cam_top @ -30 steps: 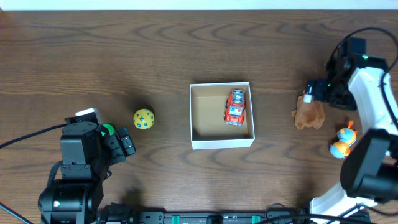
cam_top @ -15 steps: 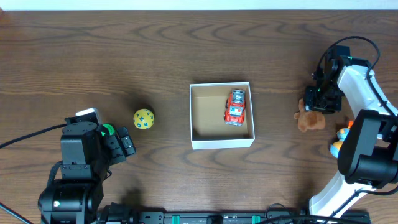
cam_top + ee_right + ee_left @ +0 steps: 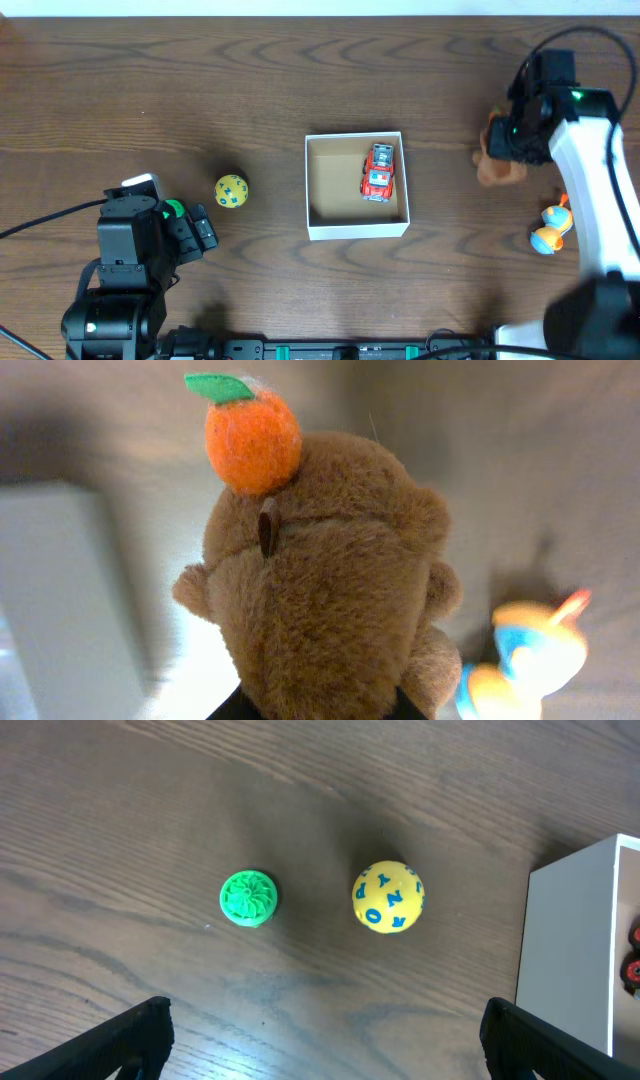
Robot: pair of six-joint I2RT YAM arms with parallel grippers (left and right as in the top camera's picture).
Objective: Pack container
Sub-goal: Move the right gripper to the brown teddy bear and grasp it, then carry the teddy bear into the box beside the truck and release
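Overhead: right arm (image 3: 592, 190) extended, right fingers (image 3: 236, 710) pinching brown plush (image 3: 495, 168); left arm (image 3: 130, 250) folded, left fingers (image 3: 130, 1035) spread.

Table (image 3: 200, 80): dark brown wood-grain top, fills nearly the whole overhead view. Grain runs left-right, with wavy looping figures along the far side. Finish looks slightly glossy. Pale white strip (image 3: 300, 7) past the far edge; can't tell if it's wall or floor. Light is soft and even from above, shadows short and diffuse. Right wrist background is blurred grey-brown.
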